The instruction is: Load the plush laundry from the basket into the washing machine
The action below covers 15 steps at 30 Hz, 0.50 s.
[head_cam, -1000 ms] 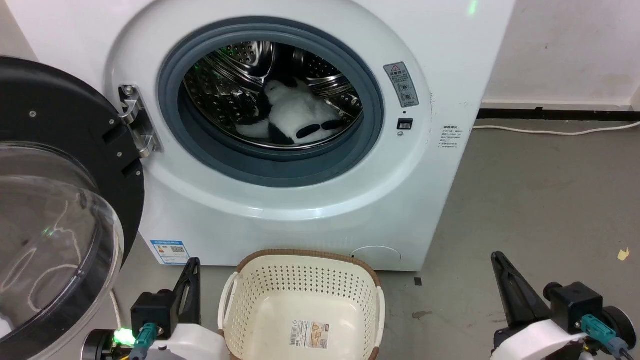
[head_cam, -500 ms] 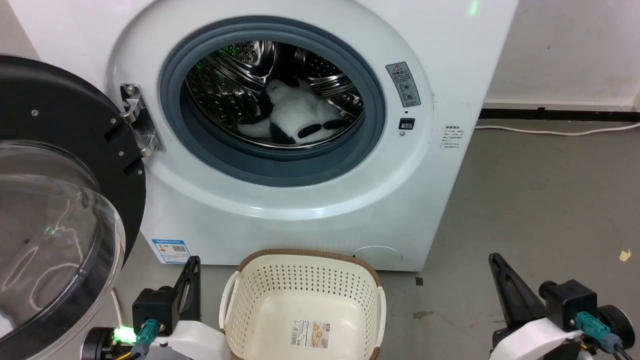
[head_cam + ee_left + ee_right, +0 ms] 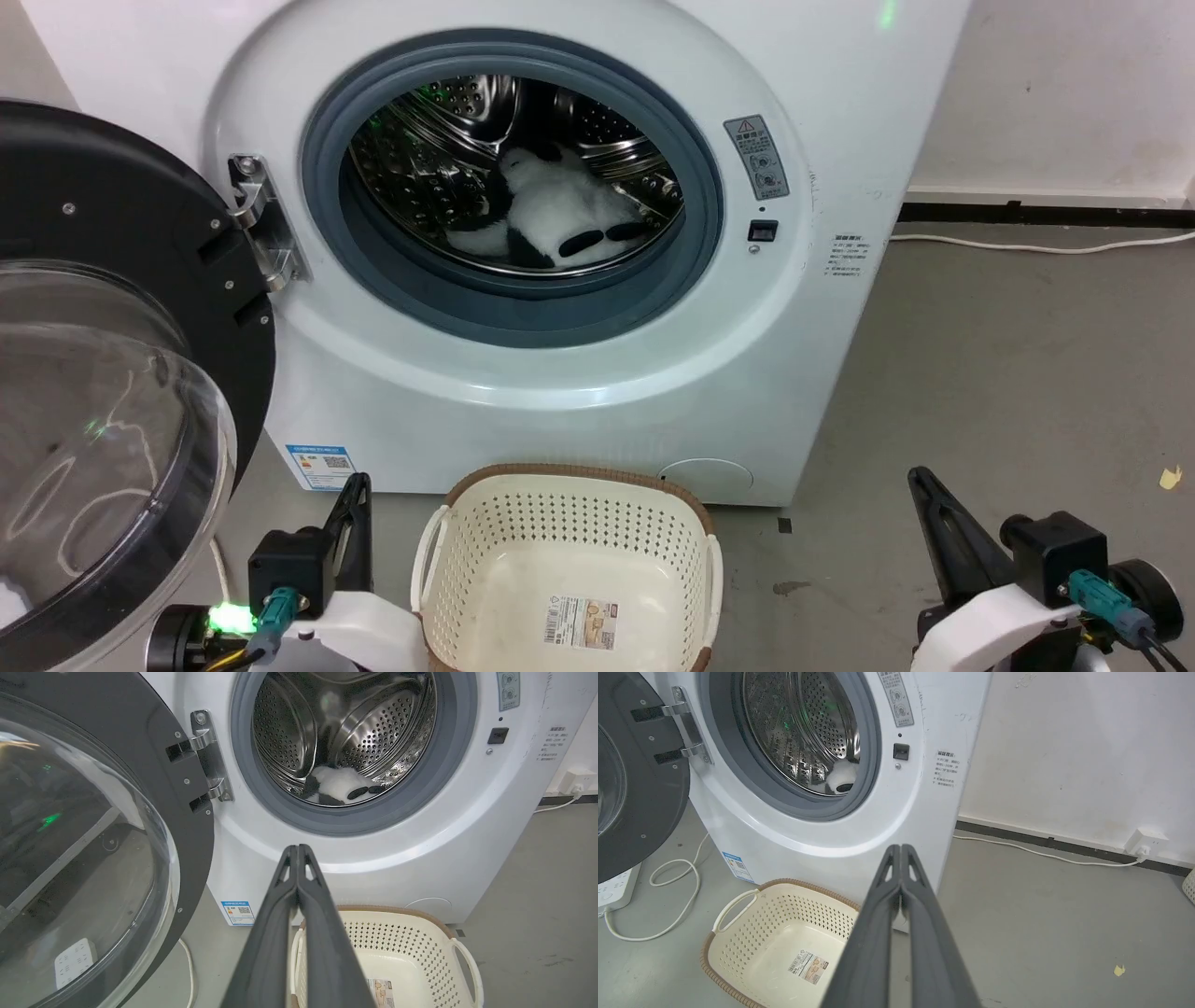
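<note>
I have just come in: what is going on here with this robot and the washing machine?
The plush penguin lies inside the drum of the washing machine, whose door stands open at the left. The basket on the floor in front holds only its label. The left gripper and the right gripper are shut on nothing, low on either side of the basket. The loading looks done; the door is not yet closed.

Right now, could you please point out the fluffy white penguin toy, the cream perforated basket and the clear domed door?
Fluffy white penguin toy (image 3: pixel 560 210), head view, white belly.
Cream perforated basket (image 3: pixel 569 523), head view, back wall.
Clear domed door (image 3: pixel 103 439), head view, clear dome.
</note>
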{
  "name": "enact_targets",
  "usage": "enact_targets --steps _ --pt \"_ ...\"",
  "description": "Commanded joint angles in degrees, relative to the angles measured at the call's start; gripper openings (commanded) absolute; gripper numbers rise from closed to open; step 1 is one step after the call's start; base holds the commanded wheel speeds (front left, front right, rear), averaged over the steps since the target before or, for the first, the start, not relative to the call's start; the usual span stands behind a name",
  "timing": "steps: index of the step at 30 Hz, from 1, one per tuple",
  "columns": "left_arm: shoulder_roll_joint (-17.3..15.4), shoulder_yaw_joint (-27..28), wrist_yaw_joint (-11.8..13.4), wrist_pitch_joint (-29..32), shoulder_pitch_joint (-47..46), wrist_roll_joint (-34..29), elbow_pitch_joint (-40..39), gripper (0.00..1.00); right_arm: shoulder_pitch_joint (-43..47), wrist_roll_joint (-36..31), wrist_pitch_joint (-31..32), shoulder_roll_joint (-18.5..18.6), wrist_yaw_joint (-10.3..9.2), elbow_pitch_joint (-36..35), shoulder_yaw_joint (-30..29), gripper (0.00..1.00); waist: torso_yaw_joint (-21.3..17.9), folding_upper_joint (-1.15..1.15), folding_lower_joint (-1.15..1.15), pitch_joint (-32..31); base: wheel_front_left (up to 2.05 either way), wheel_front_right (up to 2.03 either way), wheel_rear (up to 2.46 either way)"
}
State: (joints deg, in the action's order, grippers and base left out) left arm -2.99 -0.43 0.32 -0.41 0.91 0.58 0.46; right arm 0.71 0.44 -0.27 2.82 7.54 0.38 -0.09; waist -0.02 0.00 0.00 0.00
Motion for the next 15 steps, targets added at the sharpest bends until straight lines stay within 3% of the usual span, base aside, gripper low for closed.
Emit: enact_targets --steps 1,15 --pt "0.1 0.4 -0.3 0.4 -0.9 -0.6 -0.5 0.0 -0.7 -0.4 0.3 0.1 -0.05 -0.4 0.1 0.0 0.0 0.0 0.0 0.0 0.0 0.0 0.0" --pt "0.1 0.4 -0.3 0.4 -0.9 -0.6 -0.5 0.0 -0.7 -0.4 0.3 0.1 -0.05 -0.4 0.1 0.0 0.0 0.0 0.0 0.0 0.0 0.0 0.0"
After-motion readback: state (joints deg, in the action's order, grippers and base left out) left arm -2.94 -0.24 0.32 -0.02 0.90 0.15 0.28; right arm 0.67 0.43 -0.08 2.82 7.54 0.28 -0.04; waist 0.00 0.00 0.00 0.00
